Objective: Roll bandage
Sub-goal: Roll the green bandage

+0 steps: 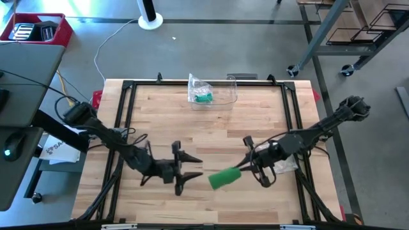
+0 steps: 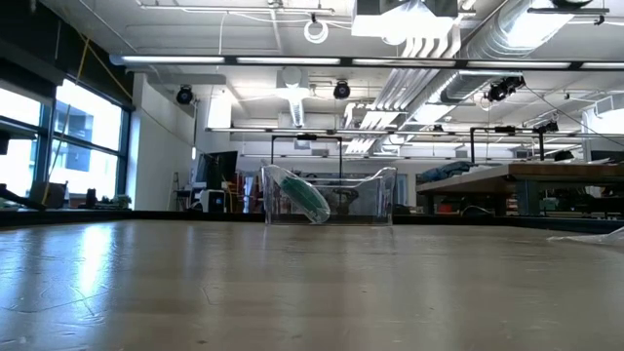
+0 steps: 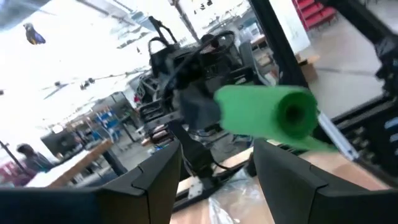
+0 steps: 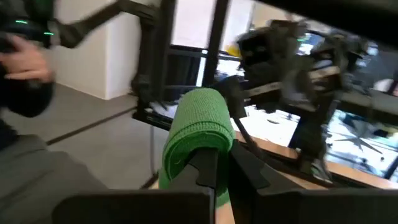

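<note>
High above the bench, the right hand holds the bandage; the left hand faces it, fingers wide.

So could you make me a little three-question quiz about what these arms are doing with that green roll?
1. True or false: the green bandage roll lies flat on the table.
2. Which hand holds the roll: A) left hand, B) right hand, C) neither?
3. Fill in: the clear container stands near the table's ____ edge in the high view.

Key
1. False; it is held up, between the two hands.
2. B; the right hand is shut on it, while the left hand stands open, facing the roll's free end.
3. Far.
</note>
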